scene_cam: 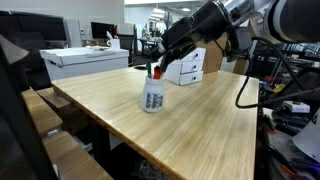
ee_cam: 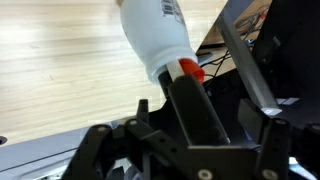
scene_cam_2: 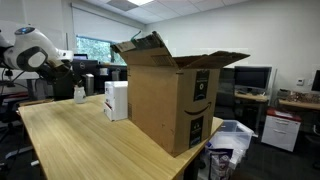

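A white plastic jar point(scene_cam: 153, 96) with markers in it stands upright on the light wooden table point(scene_cam: 200, 125). It also shows in an exterior view point(scene_cam_2: 80, 93), small and near the table's far end. My gripper point(scene_cam: 158, 66) hangs right over the markers in the jar, tilted towards them. In the wrist view the jar point(ee_cam: 160, 35) fills the top and its red marker point(ee_cam: 190, 70) sits beside a pale one between the fingers. The gripper point(ee_cam: 196, 118) is open, its fingers apart, and does not close on the markers.
A white box point(scene_cam: 186, 66) stands just behind the jar and shows again beside a large open cardboard box point(scene_cam_2: 170, 95). A white printer-like case point(scene_cam: 85, 60) lies at the table's far corner. Desks, monitors and chairs surround the table.
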### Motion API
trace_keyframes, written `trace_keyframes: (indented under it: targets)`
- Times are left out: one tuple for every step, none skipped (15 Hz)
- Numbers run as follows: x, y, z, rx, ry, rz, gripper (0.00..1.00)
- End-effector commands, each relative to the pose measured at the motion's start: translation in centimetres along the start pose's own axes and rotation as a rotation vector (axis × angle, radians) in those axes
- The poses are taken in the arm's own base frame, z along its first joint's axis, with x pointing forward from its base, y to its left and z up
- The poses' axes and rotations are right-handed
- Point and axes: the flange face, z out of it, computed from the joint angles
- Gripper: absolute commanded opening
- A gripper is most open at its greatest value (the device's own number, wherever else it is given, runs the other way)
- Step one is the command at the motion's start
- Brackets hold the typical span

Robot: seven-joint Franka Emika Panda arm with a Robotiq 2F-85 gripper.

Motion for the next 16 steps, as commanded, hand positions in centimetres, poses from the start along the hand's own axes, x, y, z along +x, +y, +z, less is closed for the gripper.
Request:
trace_keyframes:
  targets:
    - [-0.1,1.2,-0.2,-0.047,-0.094,-0.058,1.0]
    - [0.1,1.4,0.0,-0.059,-0.137,-0.067,1.0]
    - [-0.1,1.6,0.0,-0.078,-0.195,-0.087,1.0]
    - [-0.1,1.4,0.1,-0.087,-0.24,-0.102,1.0]
    - [0.1,1.1,-0.1,-0.087,-0.283,-0.13,1.0]
    - [0.6,1.0,-0.4,-0.096,-0.321,-0.157,1.0]
    - [1.1,0.8,-0.7,-0.103,-0.352,-0.179,1.0]
    - [1.6,0.7,-1.0,-0.107,-0.369,-0.199,1.0]
    - [2.1,0.5,-1.2,-0.111,-0.385,-0.219,1.0]
    - [2.7,0.4,-1.5,-0.111,-0.398,-0.241,1.0]
    - [3.3,0.3,-1.8,-0.108,-0.409,-0.265,1.0]
    - [3.8,0.5,-1.9,-0.109,-0.42,-0.276,1.0]
    - [4.3,0.8,-2.0,-0.106,-0.427,-0.287,1.0]
    - [5.1,1.3,-2.3,-0.1,-0.423,-0.287,1.0]
    - [5.9,1.8,-2.5,-0.102,-0.41,-0.286,1.0]
    - [6.7,2.4,-2.8,-0.1,-0.397,-0.287,1.0]
